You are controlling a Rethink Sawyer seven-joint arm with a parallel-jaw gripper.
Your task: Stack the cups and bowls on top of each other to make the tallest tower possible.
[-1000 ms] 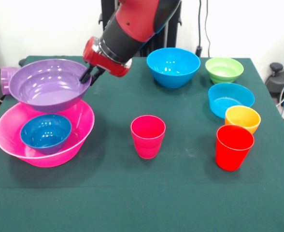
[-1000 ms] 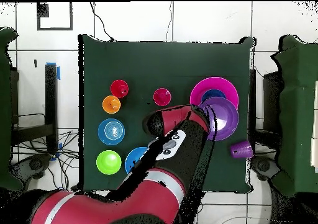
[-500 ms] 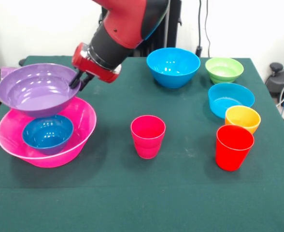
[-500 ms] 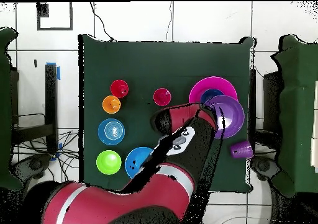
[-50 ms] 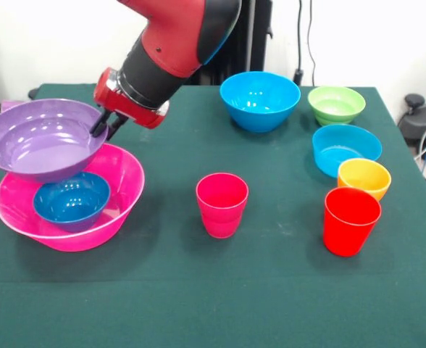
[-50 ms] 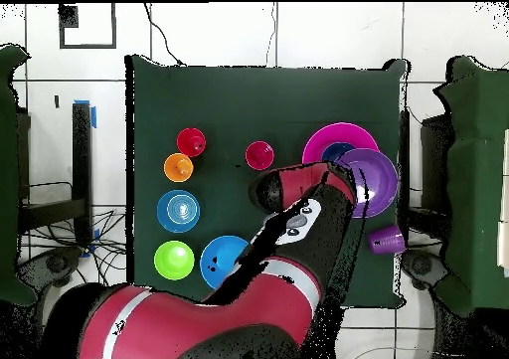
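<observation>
Pinching the purple bowl [image 5: 43, 140]'s rim, the tool [image 5: 103, 127] has carried it further left.

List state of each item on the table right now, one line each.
Large purple plastic bowl: held by its rim, lifted, tilted over the pink bowl.
Gripper: shut on the purple bowl's rim.
Huge pink plastic bowl: upright on table.
Small dark blue bowl: upright inside the pink bowl.
Magenta-pink cup: upright, empty.
Red cup: upright, empty.
Translucent purple cup: on its side.
</observation>
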